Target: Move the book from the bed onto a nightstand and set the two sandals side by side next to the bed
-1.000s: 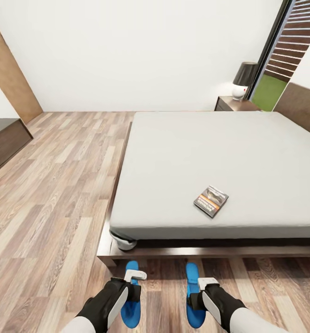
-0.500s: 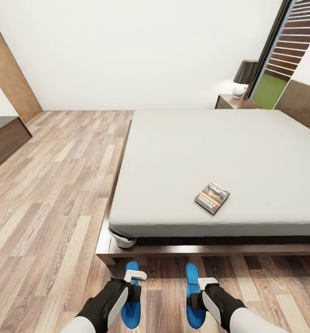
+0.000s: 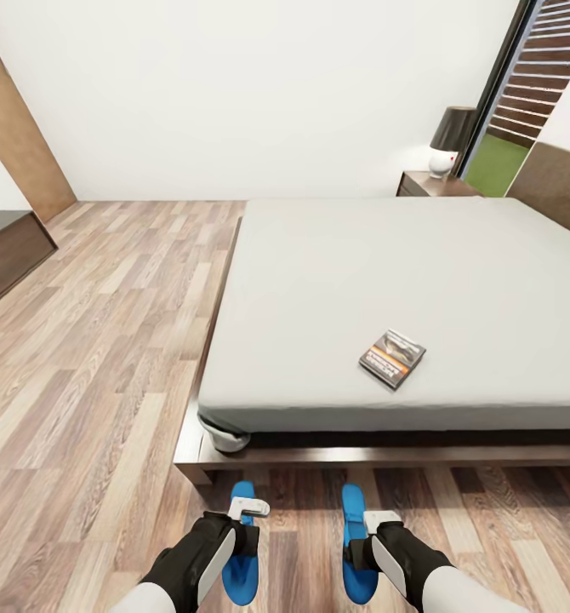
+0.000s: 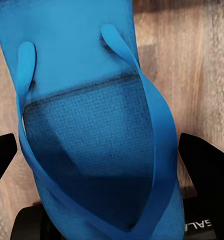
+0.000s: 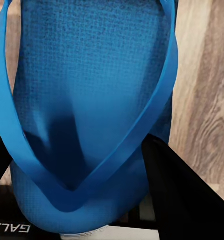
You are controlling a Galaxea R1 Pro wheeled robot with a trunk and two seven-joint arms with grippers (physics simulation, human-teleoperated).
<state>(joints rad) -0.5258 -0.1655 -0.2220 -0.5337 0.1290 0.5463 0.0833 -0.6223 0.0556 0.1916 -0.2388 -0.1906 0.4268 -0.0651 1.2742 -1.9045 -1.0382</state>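
Two bright blue sandals hang just above the wood floor in front of the bed's near long side. My left gripper is shut on one sandal, whose sole and thong strap lie between the black fingers. My right gripper is shut on the other sandal, its sole pressed against a finger. The book lies flat on the pale-grey mattress of the bed, by its near long side. One nightstand stands beyond the bed by the headboard.
A lamp with a dark shade sits on the nightstand beside a tall window. The bed's low dark frame juts out at the near corner. A dark dresser stands at the left wall. Wood floor stretches along the bed's left side.
The whole view has shifted a little: bed and book now sit slightly higher in the picture. Both grippers and their sandals keep the same place in the view.
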